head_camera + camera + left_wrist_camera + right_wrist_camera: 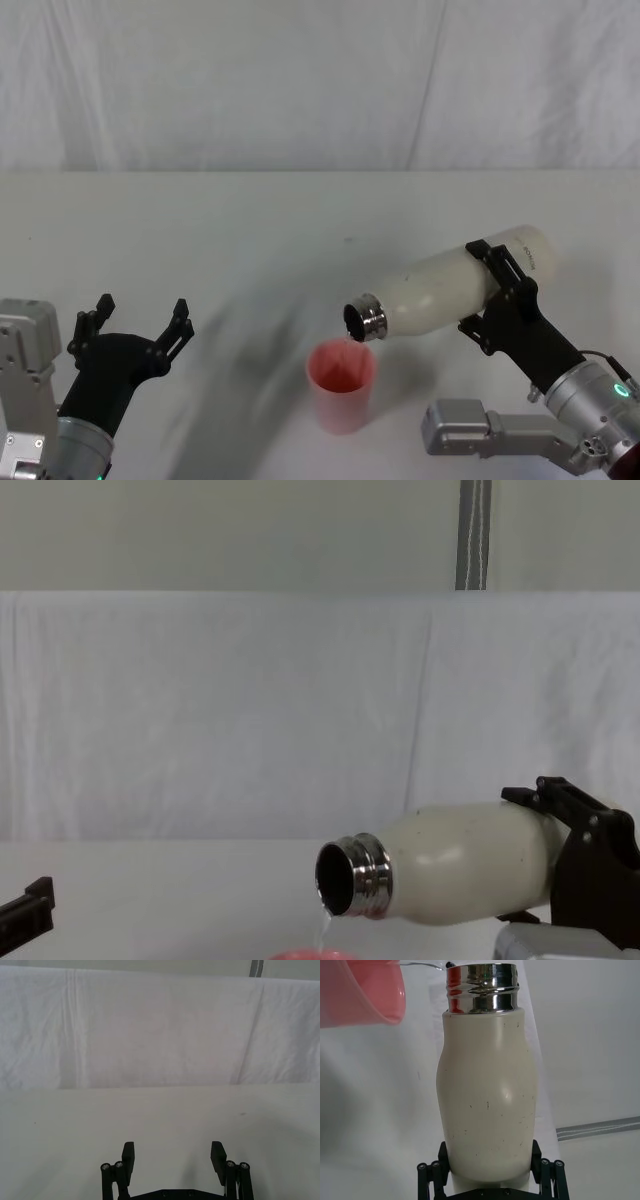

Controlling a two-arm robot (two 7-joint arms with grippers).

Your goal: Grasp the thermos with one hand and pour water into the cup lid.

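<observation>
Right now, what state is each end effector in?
Left end effector: open, empty.
Right end effector: closed on the thermos, tilted over the pink cup lid.

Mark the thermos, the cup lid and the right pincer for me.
thermos (445,285), head view, middle of the cream body, tilted with its neck down.
cup lid (341,385), head view, pink outer wall below the rim.
right pincer (500,290), head view, black fingers clamped round the bottle near its base.
</observation>
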